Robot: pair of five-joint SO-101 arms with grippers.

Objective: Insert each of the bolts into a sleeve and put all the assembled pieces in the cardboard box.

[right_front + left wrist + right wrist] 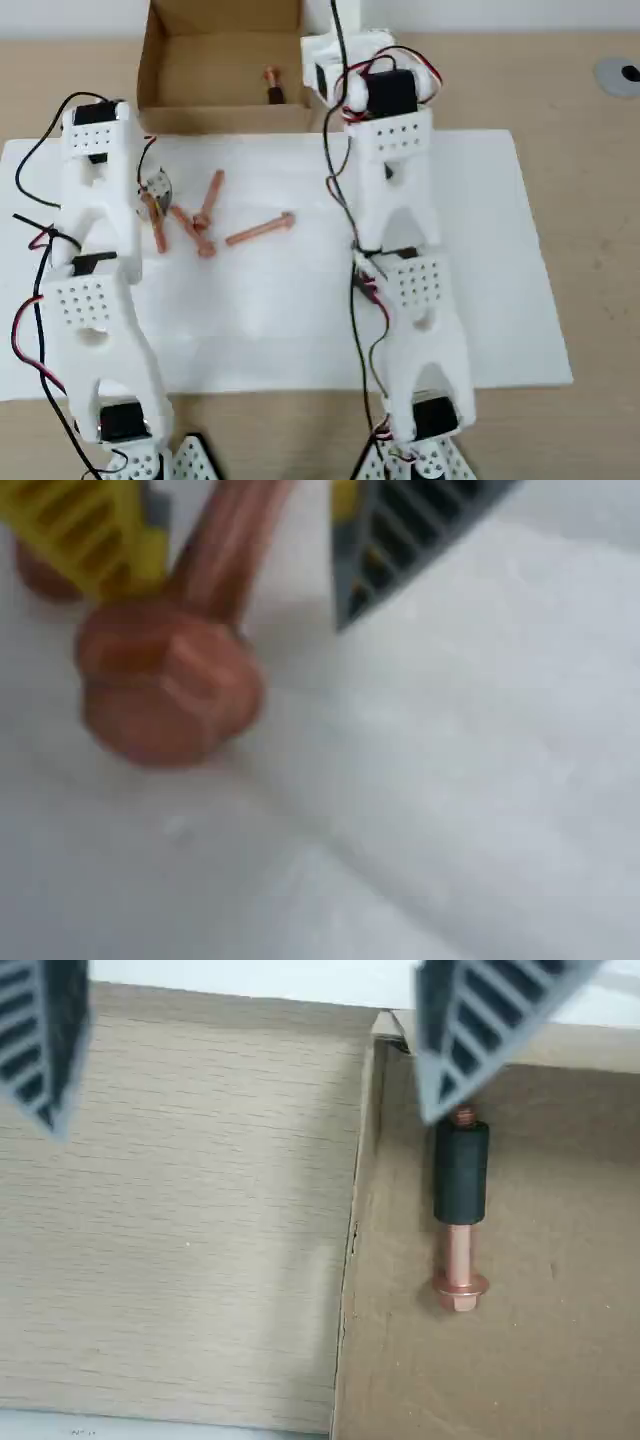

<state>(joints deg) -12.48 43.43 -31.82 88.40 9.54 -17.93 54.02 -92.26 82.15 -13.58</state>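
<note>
Left tool (235, 600): released, straddling a bolt (165, 685), apparently for pickup.
Right tool (243, 1118): released above cardboard box (350, 1260); sleeved bolt (460, 1210) lies inside.

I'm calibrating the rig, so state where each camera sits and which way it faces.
High view: fixed above, looking down on the table; both arms, loose bolts, cardboard box.
Left wrist view: on the left arm, close over the white sheet; left gripper straddles a bolt.
Right wrist view: on the right arm, facing down at the box edge; open right gripper shows.
Shared: high and right wrist views both show the sleeved bolt in the box.
</note>
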